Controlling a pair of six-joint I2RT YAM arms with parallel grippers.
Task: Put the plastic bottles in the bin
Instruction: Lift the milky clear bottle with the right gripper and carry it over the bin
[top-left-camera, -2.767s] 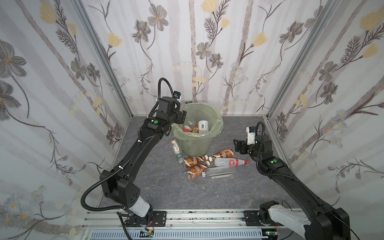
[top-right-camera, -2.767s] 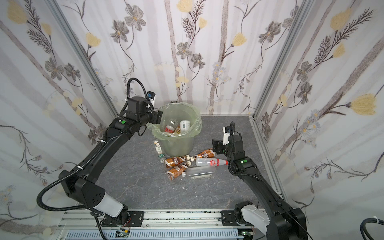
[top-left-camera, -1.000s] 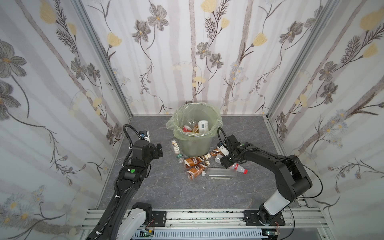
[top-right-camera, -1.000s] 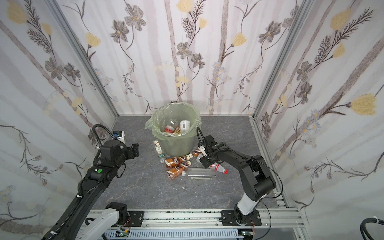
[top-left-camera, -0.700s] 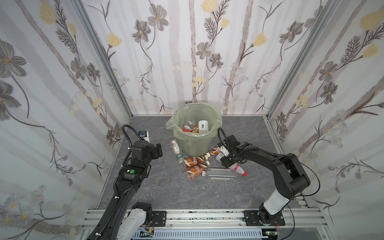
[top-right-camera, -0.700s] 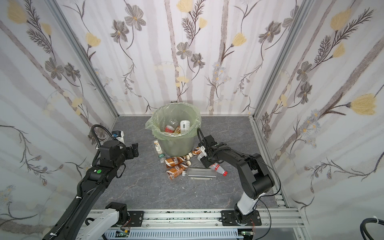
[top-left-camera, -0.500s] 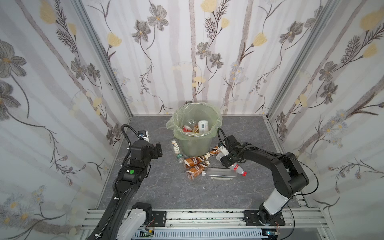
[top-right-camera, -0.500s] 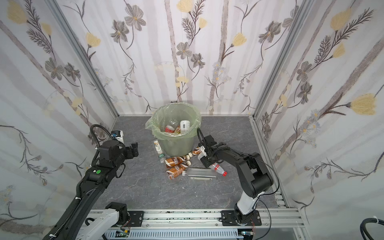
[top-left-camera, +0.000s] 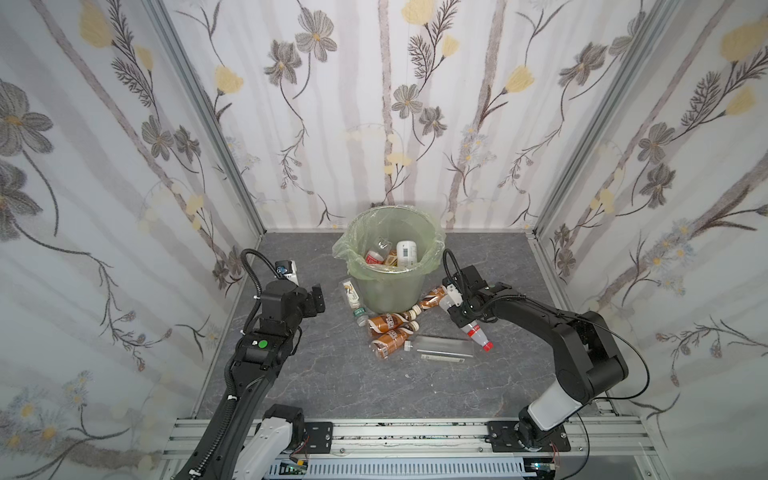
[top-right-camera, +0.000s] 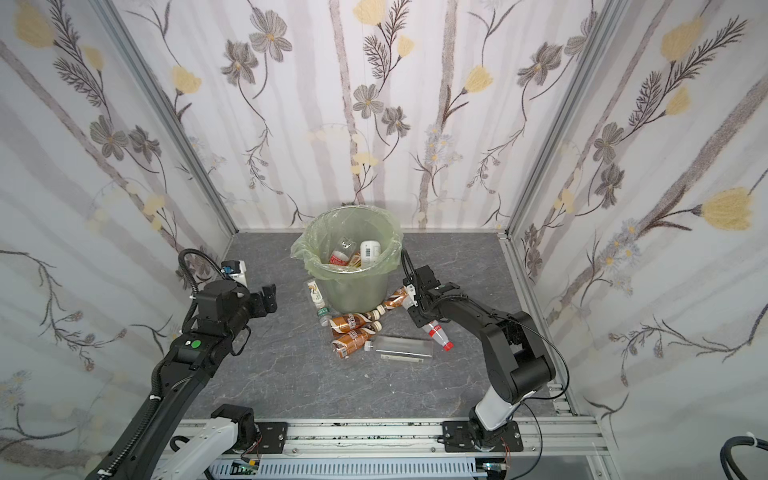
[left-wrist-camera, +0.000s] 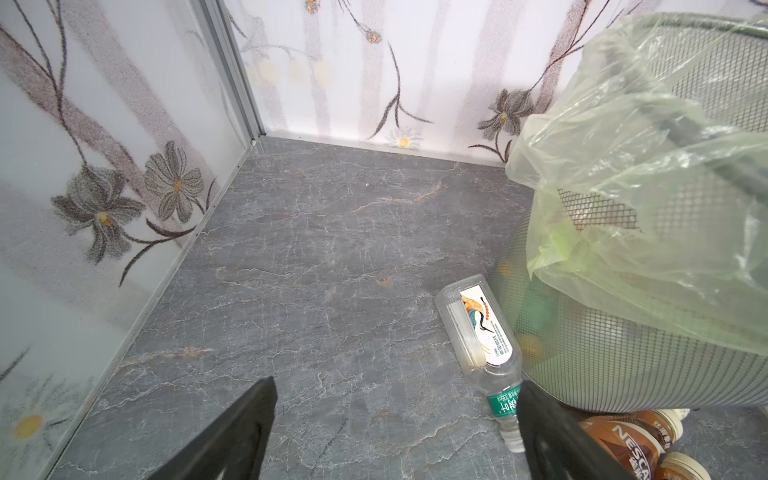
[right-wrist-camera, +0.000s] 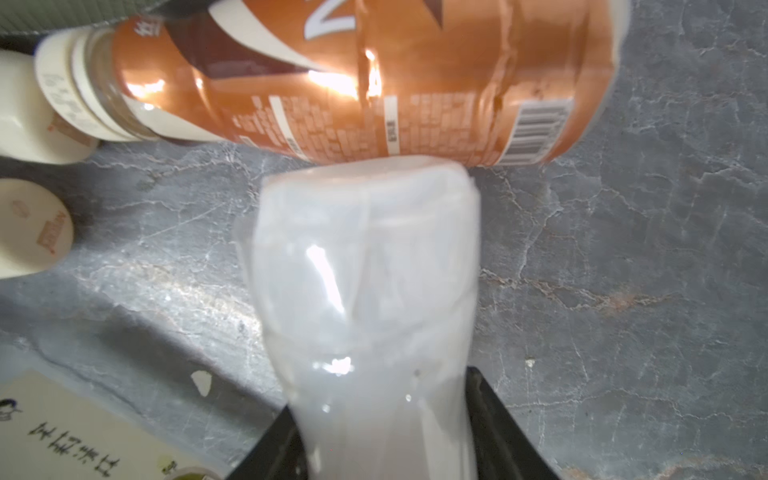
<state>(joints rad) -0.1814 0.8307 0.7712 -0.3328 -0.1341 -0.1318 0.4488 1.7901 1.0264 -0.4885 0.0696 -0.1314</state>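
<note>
Right gripper (top-left-camera: 457, 309): clamped on red-capped bottle (top-left-camera: 475, 333); brown-labelled bottle (right-wrist-camera: 395, 83) just ahead. Left gripper (left-wrist-camera: 395, 386): jaws apart, empty, bin (left-wrist-camera: 665, 353) beside.

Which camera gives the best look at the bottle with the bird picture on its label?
The left wrist view: the bottle lies close and sharp beside the bin. Both top views show it small; the right wrist view misses it.
</note>
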